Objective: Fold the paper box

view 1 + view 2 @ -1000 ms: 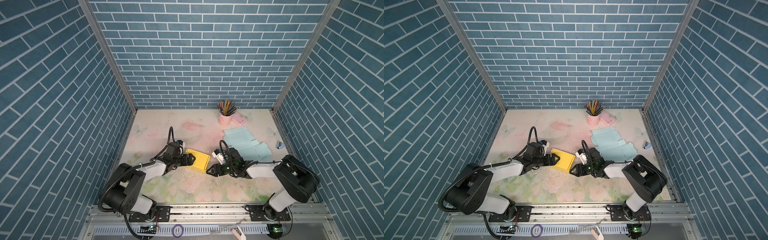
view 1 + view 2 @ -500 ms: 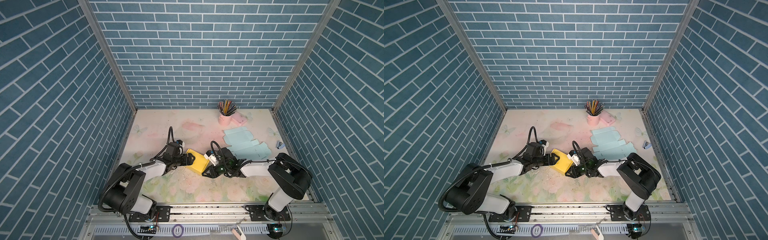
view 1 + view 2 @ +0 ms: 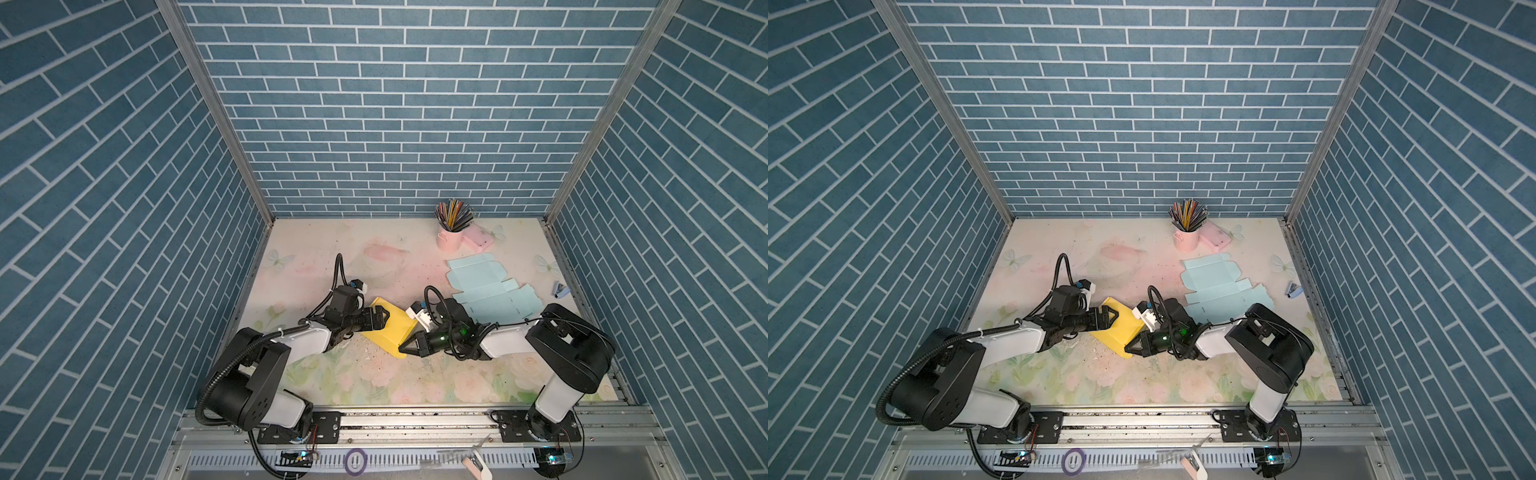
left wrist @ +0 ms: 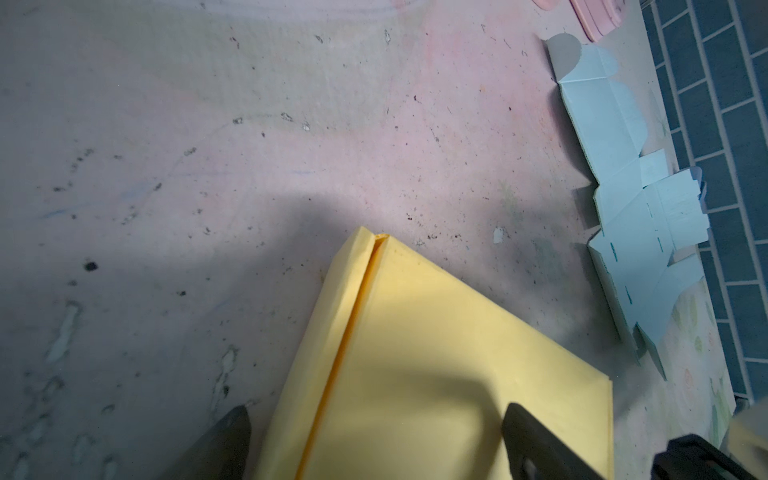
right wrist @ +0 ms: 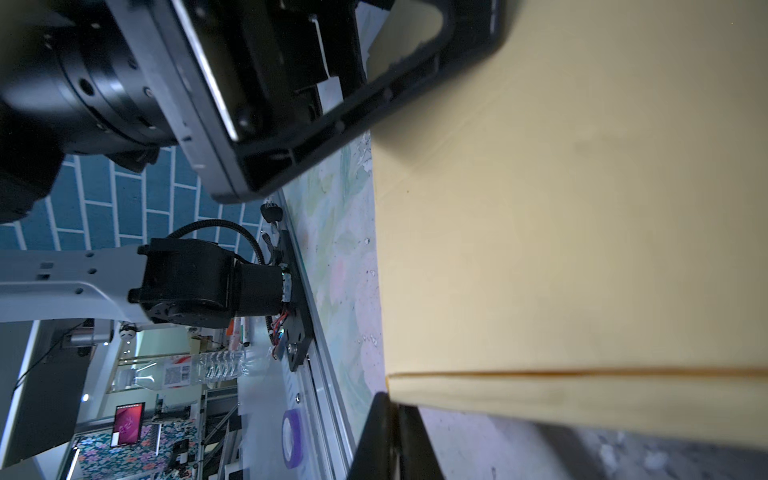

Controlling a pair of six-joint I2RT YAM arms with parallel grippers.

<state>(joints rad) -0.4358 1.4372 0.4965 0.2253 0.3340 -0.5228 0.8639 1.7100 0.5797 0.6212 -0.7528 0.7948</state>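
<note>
The yellow paper box (image 3: 390, 328) (image 3: 1119, 328) lies partly folded on the floral table between both arms. My left gripper (image 3: 380, 322) (image 3: 1109, 319) is open at the box's left edge. In the left wrist view, the left gripper (image 4: 376, 415) has one finger off the box and the other over its yellow top (image 4: 436, 353). My right gripper (image 3: 405, 345) (image 3: 1130, 348) is at the box's near right corner. In the right wrist view its jaws (image 5: 390, 409) are shut together on the corner of the lower yellow flap (image 5: 561, 407).
Flat light-blue box blanks (image 3: 490, 286) lie behind the right arm. A pink cup of pencils (image 3: 449, 239) and a pink case (image 3: 478, 239) stand at the back. A small blue item (image 3: 559, 289) sits by the right wall. Paper crumbs dot the table.
My right gripper has moved left to the yellow box's near corner and closed there. The box has shifted and turned slightly. The left gripper stayed put, opening a touch wider.
</note>
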